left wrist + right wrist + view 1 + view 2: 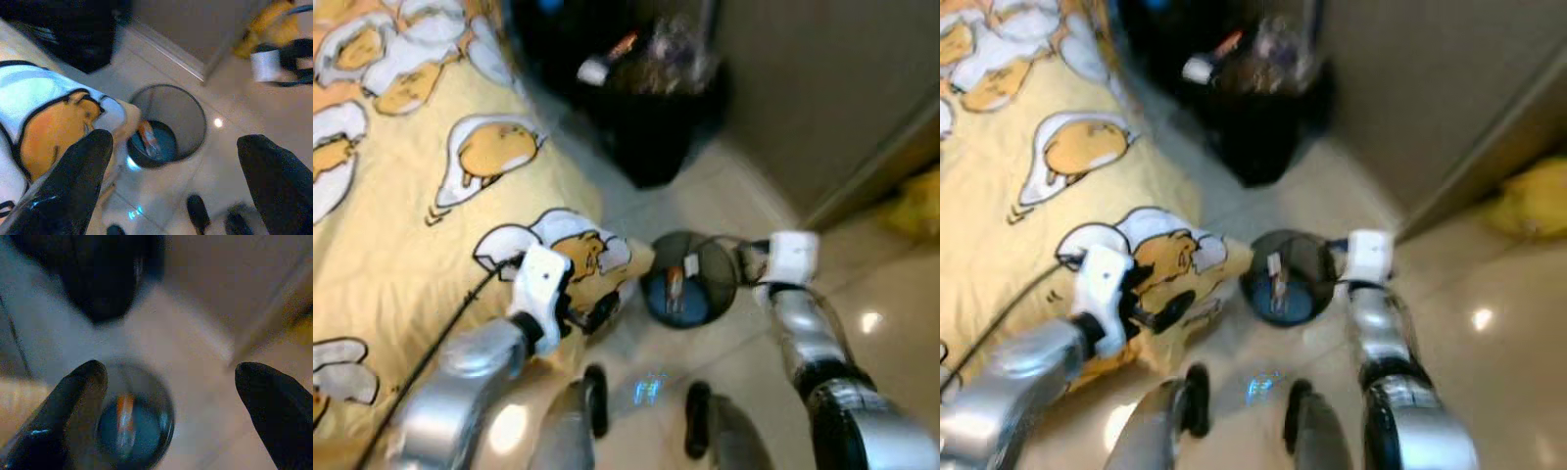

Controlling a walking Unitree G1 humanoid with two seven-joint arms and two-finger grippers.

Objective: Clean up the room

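Head camera looks down on a small round wire waste bin (687, 279) standing on the glossy pale floor (891, 294), just off the corner of the bed's yellow cartoon-print bedspread (411, 196); inside it, an orange-and-white wrapper (148, 139) lies against the blue bottom; the right gripper (171, 418) hovers at the bin's right side, fingers spread wide apart with nothing between them; the left gripper (171, 191) hangs at the bedspread's corner just beside the bin, its fingers (73, 181) likewise wide apart and empty; a black bag (641, 88) stuffed with rubbish sits on the floor beyond the bin, near the grey wall (813, 88); something yellow (915, 201) lies blurred at the right edge; the robot's feet (646, 416) show below
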